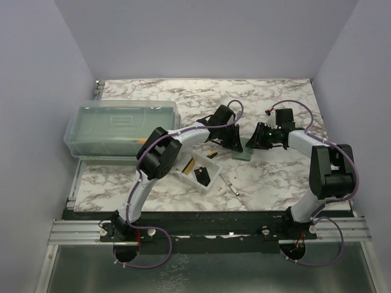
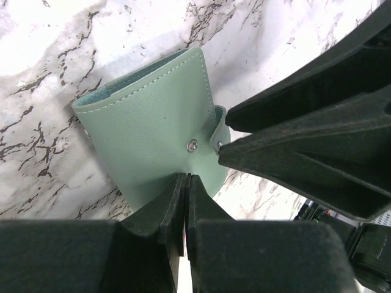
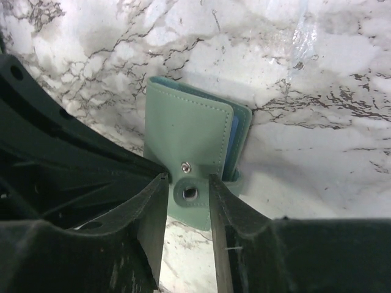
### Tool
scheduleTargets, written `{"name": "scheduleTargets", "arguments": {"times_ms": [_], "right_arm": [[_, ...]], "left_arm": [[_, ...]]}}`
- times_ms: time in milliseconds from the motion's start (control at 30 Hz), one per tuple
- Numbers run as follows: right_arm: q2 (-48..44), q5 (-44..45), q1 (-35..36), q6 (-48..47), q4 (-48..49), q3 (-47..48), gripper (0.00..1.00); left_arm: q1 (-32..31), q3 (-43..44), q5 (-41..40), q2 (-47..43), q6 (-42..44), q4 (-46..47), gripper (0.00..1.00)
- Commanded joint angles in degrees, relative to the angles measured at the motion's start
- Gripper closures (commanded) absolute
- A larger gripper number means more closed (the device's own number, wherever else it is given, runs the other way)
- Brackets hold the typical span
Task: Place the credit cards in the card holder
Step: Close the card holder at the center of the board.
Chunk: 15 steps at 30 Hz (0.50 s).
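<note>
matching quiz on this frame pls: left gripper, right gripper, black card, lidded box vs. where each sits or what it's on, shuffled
1. left gripper
2. right gripper
3. black card
4. lidded box

A. in the clear tray
B. jaws either side of the snap tab
C. left side of the table
D. shut, fingertips on top of the card holder

Pairs: 1-D, 2-B, 3-A, 4-C

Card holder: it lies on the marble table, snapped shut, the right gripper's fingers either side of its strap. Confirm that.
One thing is wrong: the card holder is unsnapped. The right wrist view shows its strap loose, the socket apart from the stud on the cover. It does lie on the marble table, its strap between the fingers of the right gripper.
</note>
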Motion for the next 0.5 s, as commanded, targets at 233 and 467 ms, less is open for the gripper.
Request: {"name": "scheduleTargets", "arguments": {"times_ms": [233, 467], "right_arm": [[-3.48, 2.91, 1.50, -4.49, -4.77, 2.23, 0.61], [-3.41, 14.19, 5.77, -2.36, -9.29, 4.32, 0.59]], "left_arm": [[0.72, 0.26, -1.81, 2.01, 1.65, -4.74, 0.94], [0.71, 0.03, -1.99, 2.15, 1.70, -4.74, 0.94]]}}
